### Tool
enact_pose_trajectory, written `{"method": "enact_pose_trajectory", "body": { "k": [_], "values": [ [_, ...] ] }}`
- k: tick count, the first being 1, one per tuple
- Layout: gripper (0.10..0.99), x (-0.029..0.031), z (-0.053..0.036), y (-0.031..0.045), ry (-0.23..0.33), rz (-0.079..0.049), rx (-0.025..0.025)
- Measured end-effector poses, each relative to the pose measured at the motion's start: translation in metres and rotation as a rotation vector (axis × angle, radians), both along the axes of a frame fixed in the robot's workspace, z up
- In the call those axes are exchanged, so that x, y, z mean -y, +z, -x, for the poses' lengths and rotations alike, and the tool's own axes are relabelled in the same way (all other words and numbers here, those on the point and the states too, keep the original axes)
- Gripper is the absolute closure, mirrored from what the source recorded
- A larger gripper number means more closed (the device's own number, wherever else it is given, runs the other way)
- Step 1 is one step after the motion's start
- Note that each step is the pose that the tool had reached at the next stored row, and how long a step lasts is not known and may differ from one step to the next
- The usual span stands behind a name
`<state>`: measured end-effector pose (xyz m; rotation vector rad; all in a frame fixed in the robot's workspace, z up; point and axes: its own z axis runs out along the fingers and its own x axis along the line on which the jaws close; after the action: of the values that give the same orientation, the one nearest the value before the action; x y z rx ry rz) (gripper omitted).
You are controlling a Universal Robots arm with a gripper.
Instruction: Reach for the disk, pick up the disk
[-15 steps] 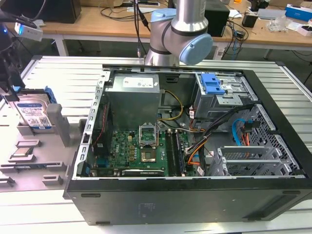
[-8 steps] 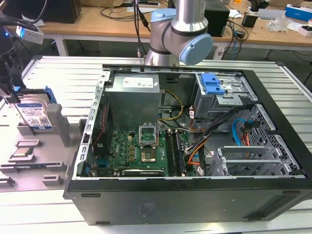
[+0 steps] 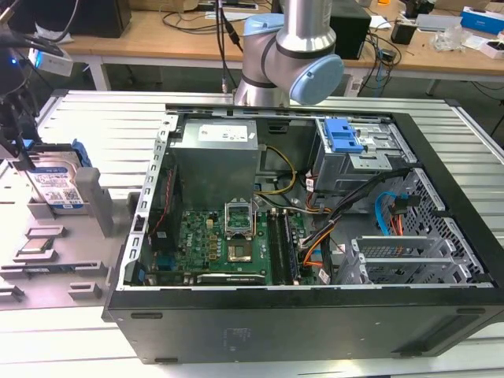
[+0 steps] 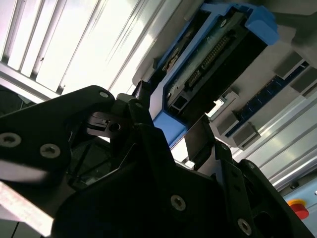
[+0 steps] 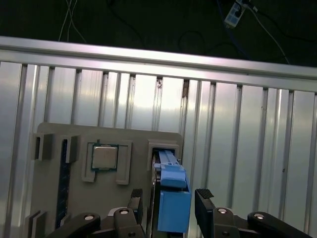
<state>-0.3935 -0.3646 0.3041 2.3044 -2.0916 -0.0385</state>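
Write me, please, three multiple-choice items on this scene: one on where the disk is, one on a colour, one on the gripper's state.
1. Where does the disk stand?
A inside the computer case
B in the grey tray at the exterior view's left of the case
C flat on the floor

2. The disk's bracket is:
A red
B blue
C yellow

3. The gripper is:
A open, astride the disk
B shut, empty
C shut on a screwdriver

Answers:
1. B, the disk stands upright in the tray.
2. B, the bracket shows blue in both wrist views.
3. A, the first wrist view shows gaps on both sides.
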Motion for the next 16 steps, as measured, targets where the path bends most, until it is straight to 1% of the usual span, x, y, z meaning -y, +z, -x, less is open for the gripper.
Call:
{"method": "enact_pose_trajectory", "body": {
  "k": [2, 4, 10, 15, 16],
  "values": [
    [0.541, 0.0, 0.0, -0.0014, 0.0, 0.0, 0.0002],
    [0.541, 0.0, 0.0, -0.0046, 0.0, 0.0, 0.0001],
    [0.541, 0.0, 0.0, -0.0159, 0.0, 0.0, 0.0],
    [0.541, 0.0, 0.0, -0.0166, 0.0, 0.0, 0.0],
    [0.561, 0.0, 0.0, -0.0168, 0.0, 0.0, 0.0]
  ]
}}
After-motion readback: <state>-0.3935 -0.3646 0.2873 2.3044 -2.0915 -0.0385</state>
